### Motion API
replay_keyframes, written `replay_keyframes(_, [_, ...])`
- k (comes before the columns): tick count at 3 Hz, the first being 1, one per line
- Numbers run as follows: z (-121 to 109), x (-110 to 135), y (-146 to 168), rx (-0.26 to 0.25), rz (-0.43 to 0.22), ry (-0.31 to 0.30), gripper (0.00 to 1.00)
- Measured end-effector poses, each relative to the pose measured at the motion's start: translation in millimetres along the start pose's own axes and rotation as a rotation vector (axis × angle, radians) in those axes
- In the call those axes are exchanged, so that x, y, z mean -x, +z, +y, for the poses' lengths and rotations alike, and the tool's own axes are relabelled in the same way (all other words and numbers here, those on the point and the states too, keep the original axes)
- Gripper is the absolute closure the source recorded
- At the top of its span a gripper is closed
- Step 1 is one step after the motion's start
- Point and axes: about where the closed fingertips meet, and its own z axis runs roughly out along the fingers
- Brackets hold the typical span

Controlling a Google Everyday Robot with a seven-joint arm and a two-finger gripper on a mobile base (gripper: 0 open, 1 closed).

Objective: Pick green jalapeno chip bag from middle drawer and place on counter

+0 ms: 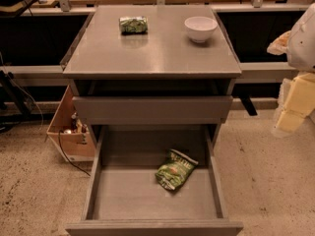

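The green jalapeno chip bag (174, 170) lies crumpled on the floor of the open middle drawer (98, 181), right of its centre and near the back. The counter (152, 53) is the grey top of the cabinet above. My gripper (294, 107) hangs at the right edge of the view, beside the cabinet above the height of the counter top. It is well to the right of the bag and higher than it, touching nothing. It holds nothing that I can see.
A smaller block-shaped green packet (133, 24) and a white bowl (200, 28) stand at the back of the counter. The shallower upper drawer (152, 109) is pulled out slightly above the middle drawer. A wooden box (69, 132) with a cable sits on the floor at left.
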Motion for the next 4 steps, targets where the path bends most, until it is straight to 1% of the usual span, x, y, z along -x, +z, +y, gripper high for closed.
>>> replay_keyframes(1, [0.0,0.0,0.2,0.0,0.0,0.0,0.0])
replay_keyframes(2, [-5.3,-3.7,24.8,0.012,-0.023,0.006,0.0])
replay_keyframes(3, [-12.5,-12.2,86.1,0.06,-0.076,-0.004,0.0])
replay_keyframes(4, [-11.9,-17.8,150.6,0.124,-0.127,-0.021,0.0])
